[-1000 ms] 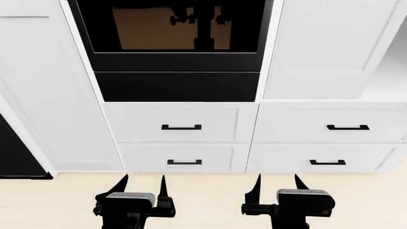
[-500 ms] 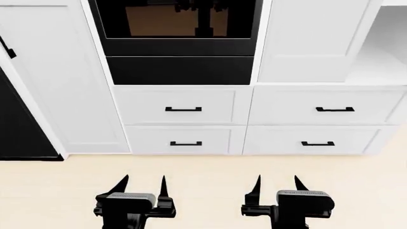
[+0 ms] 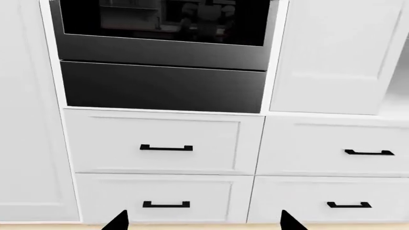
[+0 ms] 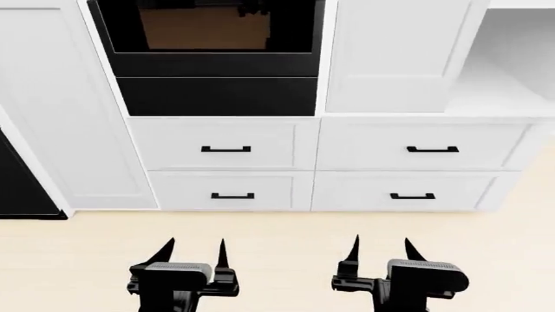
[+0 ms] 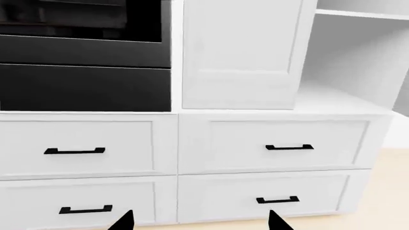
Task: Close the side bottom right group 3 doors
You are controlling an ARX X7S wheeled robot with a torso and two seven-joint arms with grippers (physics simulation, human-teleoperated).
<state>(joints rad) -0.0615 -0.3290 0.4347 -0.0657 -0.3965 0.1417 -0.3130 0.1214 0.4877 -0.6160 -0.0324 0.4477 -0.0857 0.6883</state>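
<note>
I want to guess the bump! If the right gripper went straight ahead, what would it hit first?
Probably the low white drawer front with a black handle; the right gripper points there over bare floor, though depth is unclear.

The cabinet door (image 4: 394,55) is plain white, with a recessed frame of the same white. The drawer fronts (image 4: 212,144) below are white too, each with a black bar handle (image 4: 225,149). The oven door (image 4: 208,29) is glossy black, its glass showing a brown patch, and the panel (image 4: 217,96) under it is flat black. The floor (image 4: 277,227) is pale cream. Both grippers have black fingers (image 4: 165,250) and black bodies.
</note>
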